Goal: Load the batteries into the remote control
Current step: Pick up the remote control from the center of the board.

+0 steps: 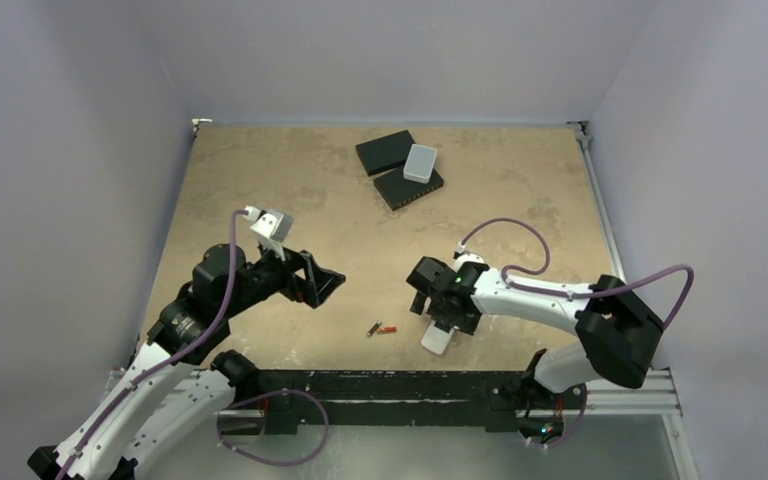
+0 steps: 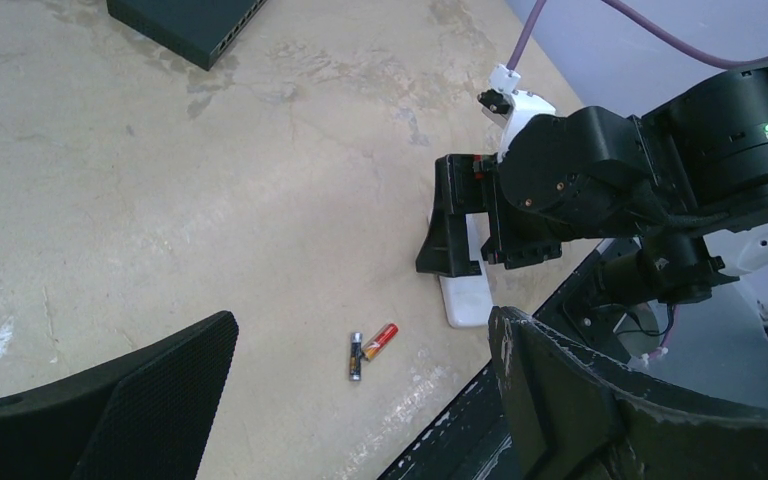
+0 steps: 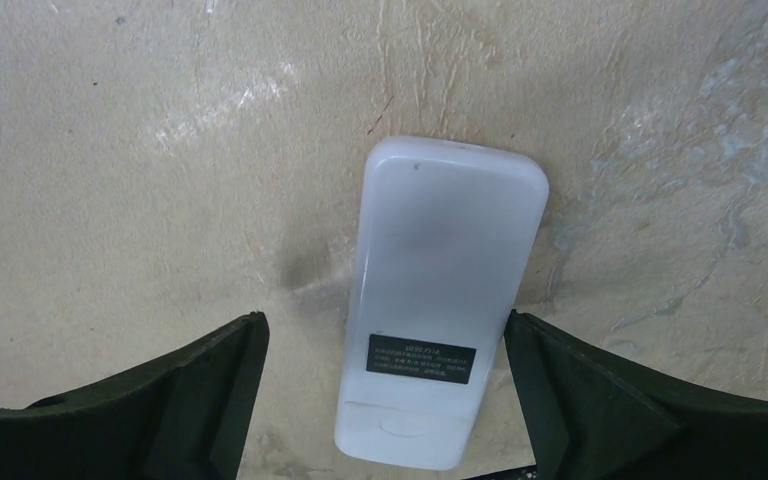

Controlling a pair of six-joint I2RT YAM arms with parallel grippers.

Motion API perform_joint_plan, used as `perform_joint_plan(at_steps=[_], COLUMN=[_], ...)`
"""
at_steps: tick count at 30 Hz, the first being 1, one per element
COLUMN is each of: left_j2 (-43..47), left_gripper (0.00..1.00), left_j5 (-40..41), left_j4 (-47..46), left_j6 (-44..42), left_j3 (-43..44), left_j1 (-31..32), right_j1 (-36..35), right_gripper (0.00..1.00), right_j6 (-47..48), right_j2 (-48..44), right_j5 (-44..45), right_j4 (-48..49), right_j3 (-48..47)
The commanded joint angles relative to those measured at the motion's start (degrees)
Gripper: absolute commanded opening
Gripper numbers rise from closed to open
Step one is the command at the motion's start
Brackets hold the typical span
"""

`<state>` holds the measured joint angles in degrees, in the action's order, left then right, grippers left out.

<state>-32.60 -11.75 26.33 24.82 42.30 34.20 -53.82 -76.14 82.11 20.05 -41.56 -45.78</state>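
Desk (image 1: 260, 180): tan, mottled, one.
Arms: two, left and right.
Left end effector (image 1: 322, 284): jaws spread wide, holding nothing, raised over the desk to the left of the batteries.
Right end effector (image 1: 438, 310): jaws spread wide, one finger on either side of the remote control, not clamped on it; contact with the right-hand finger impossible to tell.
Remote control (image 3: 440, 300): one, white, lying flat on the desk near its front edge, plain back upward, small dark label toward the near end.
Batteries: two, lying on the desk just left of the remote control, well clear of both end effectors.
Dark battery (image 2: 355, 357): one, beside the other, ends nearly meeting.
Red-orange battery (image 2: 381, 340): one, angled away from the dark battery.
Black flat boxes (image 1: 385, 152): two, at the far side of the desk.
Pale grey box (image 1: 420, 162): one, rounded, resting across both black flat boxes.
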Motion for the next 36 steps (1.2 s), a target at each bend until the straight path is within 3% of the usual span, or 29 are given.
perform_joint_plan(at_steps=[1,20,36], left_j2=[0.3,1.0,1.1], left_gripper=[0.98,0.98,0.98], left_j5=[-0.8,-1.4,-1.5], left_j4=[-1.7,-1.8,-1.8], left_j6=[-1.0,-1.0,-1.0], left_j3=[-0.1,-0.2,-0.3], left_j1=[-0.1,-0.1,-0.1], right_j1=[-1.5,-5.2,-6.4], right_gripper=[0.99,0.93,0.85], right_j6=[-4.3,-13.5,-14.7], right_j2=[-0.6,-3.7,-0.6], right_j5=[0.5,0.3,1.0], right_j4=[-1.4,-3.7,-4.2], right_j3=[-0.1,3.9,2.5])
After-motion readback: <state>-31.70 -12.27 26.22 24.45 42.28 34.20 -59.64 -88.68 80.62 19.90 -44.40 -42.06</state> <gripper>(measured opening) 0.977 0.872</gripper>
